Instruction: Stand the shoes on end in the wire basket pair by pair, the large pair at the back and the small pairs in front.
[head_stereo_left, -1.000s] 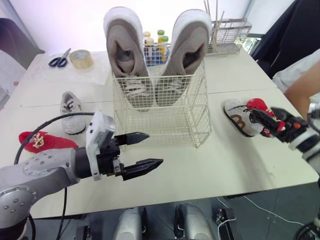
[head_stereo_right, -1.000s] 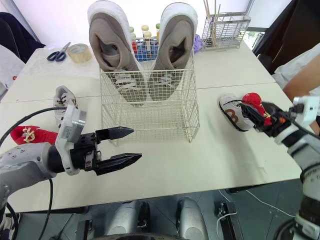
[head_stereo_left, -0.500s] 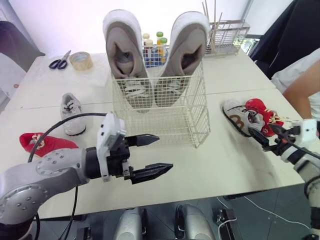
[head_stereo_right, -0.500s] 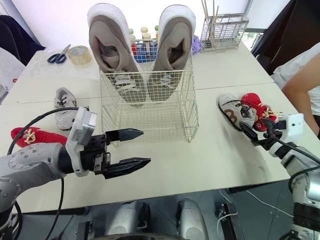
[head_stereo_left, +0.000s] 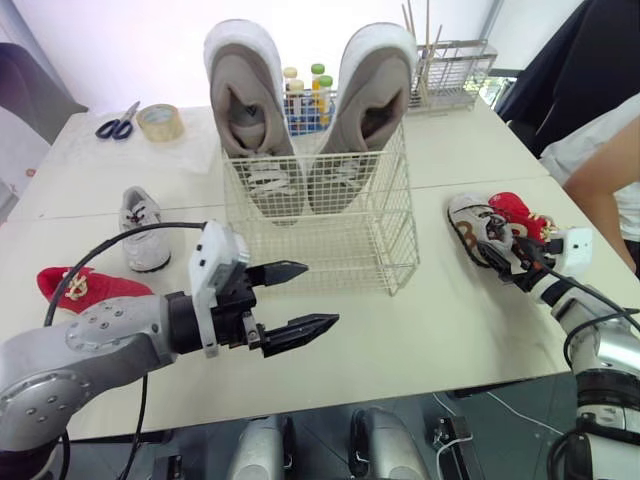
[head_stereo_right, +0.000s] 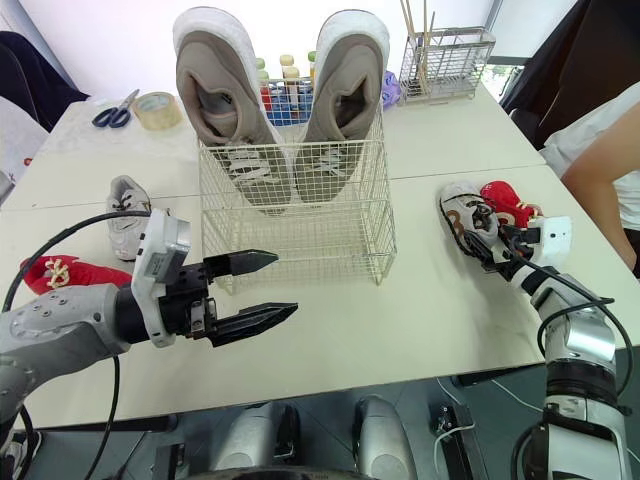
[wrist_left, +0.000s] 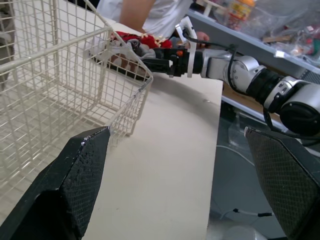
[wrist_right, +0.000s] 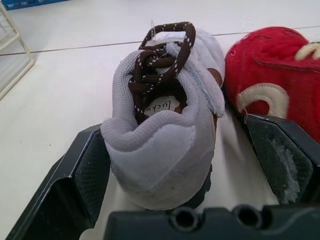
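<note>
The wire basket (head_stereo_left: 320, 225) stands mid-table with the large beige pair (head_stereo_left: 250, 110) upright at its back. To its right lie a small grey shoe with brown laces (wrist_right: 165, 130) and a small red shoe (wrist_right: 272, 75), side by side. My right gripper (head_stereo_left: 508, 255) is open, its fingers (wrist_right: 75, 185) on either side of the grey shoe's heel, one of them between the two shoes. Another small white shoe (head_stereo_left: 140, 225) and red shoe (head_stereo_left: 85, 285) lie left of the basket. My left gripper (head_stereo_left: 298, 300) hovers open and holds nothing in front of the basket's left corner.
Scissors (head_stereo_left: 118, 122), a tape roll (head_stereo_left: 160, 120), bottles (head_stereo_left: 305, 85) and a wire rack of sticks (head_stereo_left: 450, 65) stand at the back of the table. A person's arm (head_stereo_left: 600, 170) reaches in at the right edge.
My right gripper drew back from the red shoe, dropped low, then moved in around the grey shoe's heel. The left gripper moved a little to the right.
</note>
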